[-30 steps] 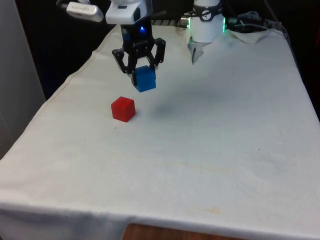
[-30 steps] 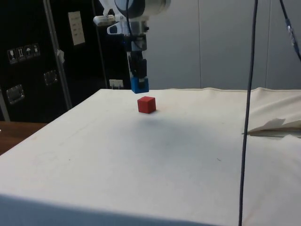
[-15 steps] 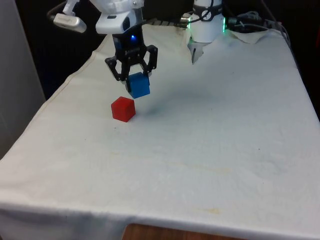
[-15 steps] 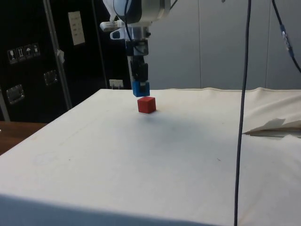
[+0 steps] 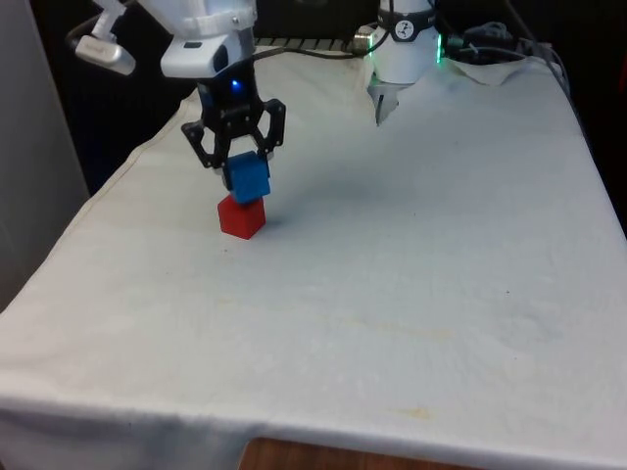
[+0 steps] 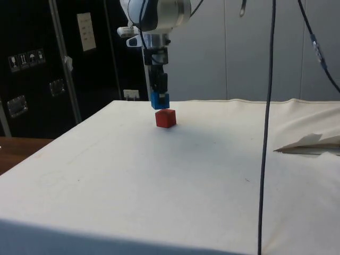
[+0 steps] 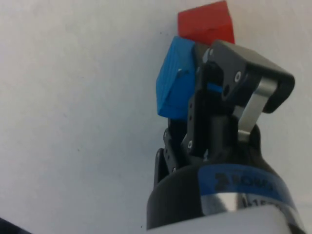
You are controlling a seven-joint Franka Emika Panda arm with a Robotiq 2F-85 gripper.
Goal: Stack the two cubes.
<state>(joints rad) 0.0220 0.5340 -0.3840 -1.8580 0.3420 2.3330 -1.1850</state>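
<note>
Since the earlier frames, the claw (image 5: pixel 238 157) has been carried toward the front view's left and lowered, so that the blue cube (image 5: pixel 248 179) it grips, formerly hanging up and to the right of the red cube (image 5: pixel 241 215), is now placed directly over it. The claw is clenched on the blue cube, with one black finger seen on each side of it in the front view. In the upper left of the front view the blue cube is seen just above the red cube, its lower edge at or very near the red top; whether contact has been made cannot be told. In the side view the blue cube (image 6: pixel 159 100) is seen in the upper middle of the frame, set slightly to the left of the red cube (image 6: pixel 166 118) below it. In the wrist view the blue cube (image 7: pixel 175 78) is seen tilted and overlapping only part of the red cube (image 7: pixel 205 22). The red cube rests on the white bench (image 5: pixel 411 255). It is judged that the placing step is in hand. For a sound result, the blue cube should be centred and squared over the red one, lowered gently until full contact is made, and only then released, with the fingers withdrawn straight upward.
</note>
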